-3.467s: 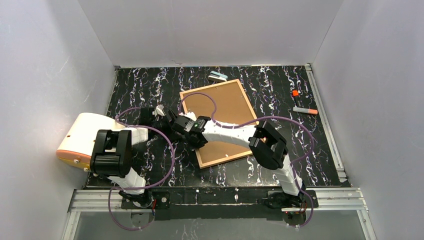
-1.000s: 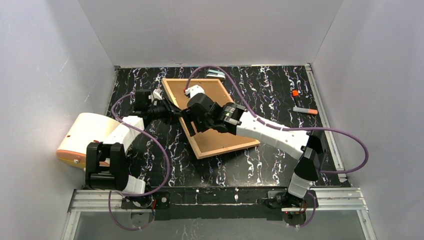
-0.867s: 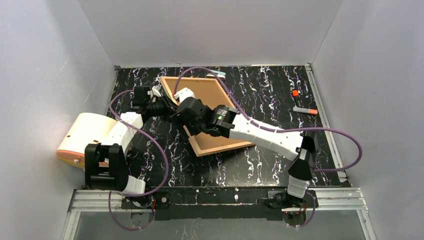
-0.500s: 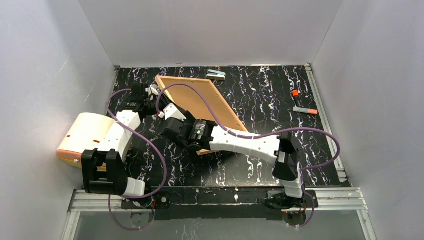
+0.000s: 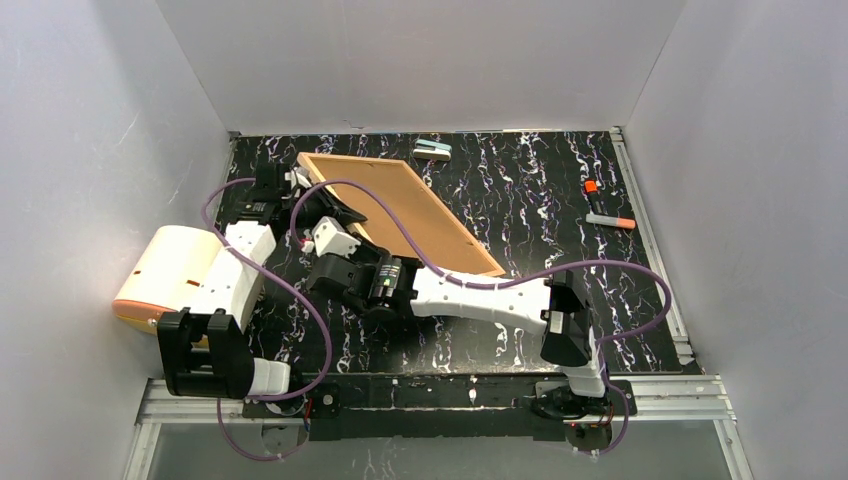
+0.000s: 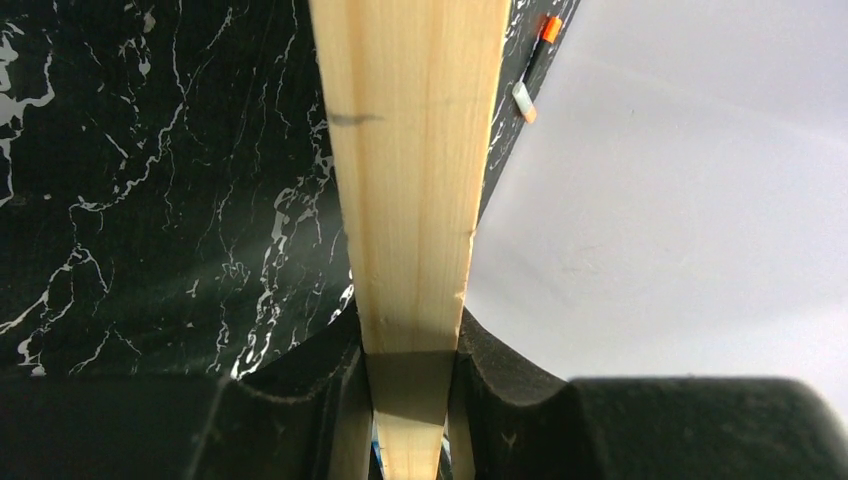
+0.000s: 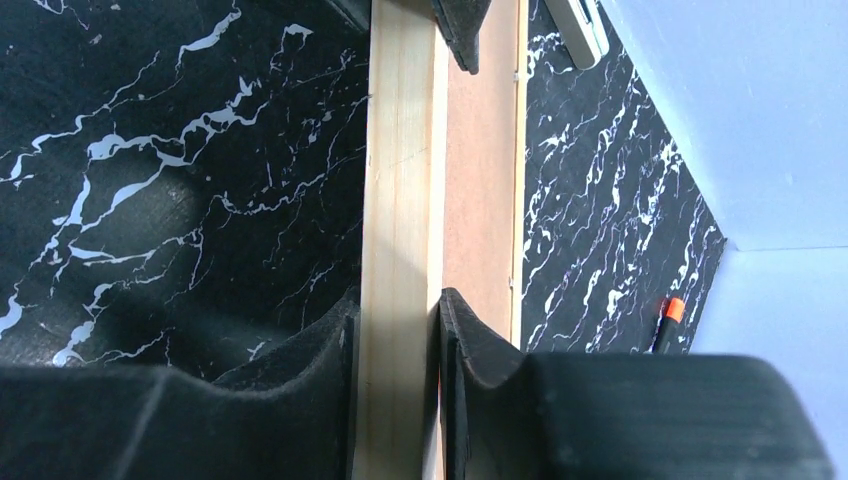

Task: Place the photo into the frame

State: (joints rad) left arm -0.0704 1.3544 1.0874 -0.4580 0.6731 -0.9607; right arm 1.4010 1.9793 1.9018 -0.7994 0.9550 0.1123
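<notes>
**Jaws of both arms clamped on one long rail of the frame (image 5: 456, 218)**

Left jaws grip the light-wood rail near its far corner. In the left wrist view the rail runs between the two black fingers (image 6: 500, 370), which press on both sides. Right jaws grip the same rail nearer the arms' bases, with fingers (image 7: 480, 340) tight against the wood on either side. The frame stands tilted over the black marbled table (image 5: 540, 200), left of centre. Its gripped long side is raised and the opposite side lies lower to the right. The brown backing board (image 5: 400, 190) faces up and rightward. Well apart, by the table's right edge, lie an orange-capped marker (image 5: 610, 219) and a small orange piece (image 5: 591, 186). A pale teal block (image 5: 434, 151) lies near the frame's far side. A cream-and-orange object (image 5: 165, 270) sits at the left edge.
</notes>
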